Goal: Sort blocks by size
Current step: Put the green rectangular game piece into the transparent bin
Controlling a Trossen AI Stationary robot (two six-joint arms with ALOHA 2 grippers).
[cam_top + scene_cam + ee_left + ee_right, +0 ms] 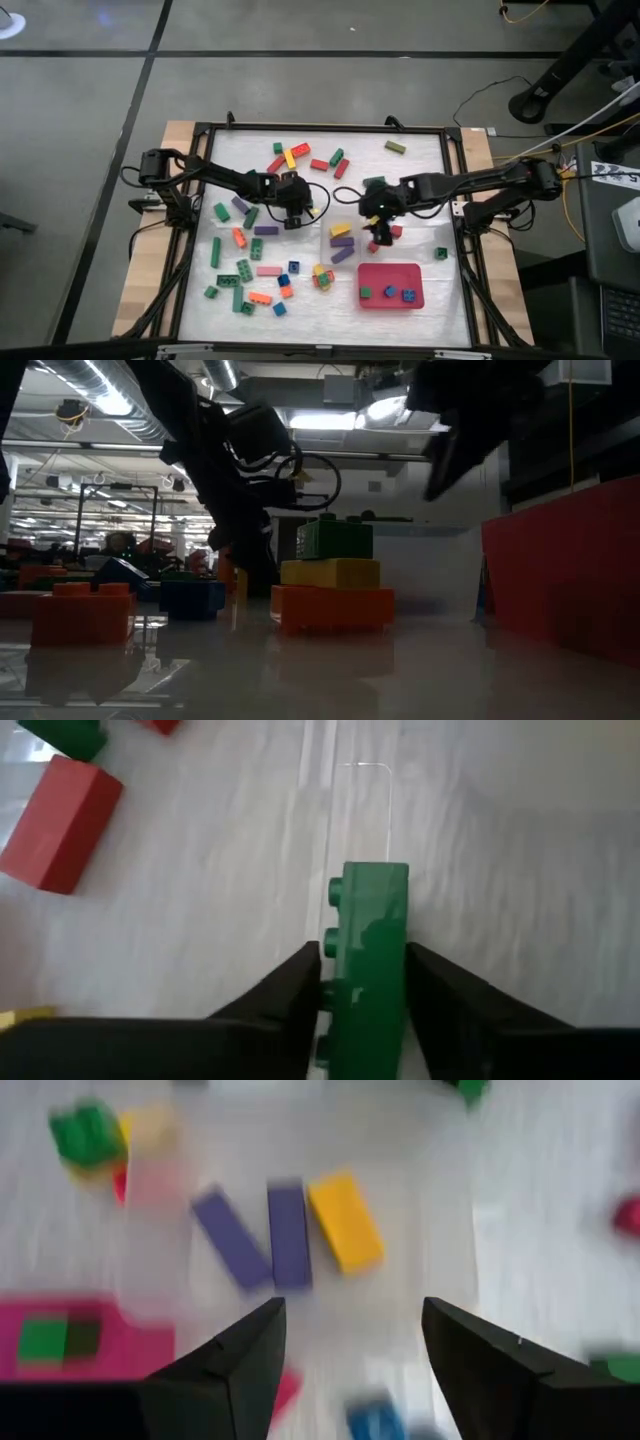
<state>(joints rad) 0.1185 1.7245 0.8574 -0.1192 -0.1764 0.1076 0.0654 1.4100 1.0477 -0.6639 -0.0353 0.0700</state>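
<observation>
My left gripper [292, 208] hangs over the middle of the white mat, shut on a long green brick [370, 940] just above the mat, beside the clear tub's rim [386, 795]. My right gripper [378, 212] is open and empty above the clear tub [325, 232]. Its wrist view [350, 1320] looks down on two purple bars [285, 1230] and a yellow brick [345, 1220] lying in the tub. Many loose blocks [250, 275] lie flat on the mat's left half. The red tray [392, 272] holds a green and two blue short bricks. My left gripper pinches the green brick between its two fingers, one finger [300, 980] on the studded face and the other on the opposite flat face [400, 970]. The fingers lie along the brick, whose free end [375, 880] sticks out past the fingertips. It shows clear of the mat.
Red bricks [60, 825] lie close to my left gripper. A red block [383, 236] lies just by my right gripper. In the low view a green, yellow and orange stack [335, 580] stands mid-table, and the red tray's wall [570, 560] rises at the right. A black frame [455, 200] rims the mat.
</observation>
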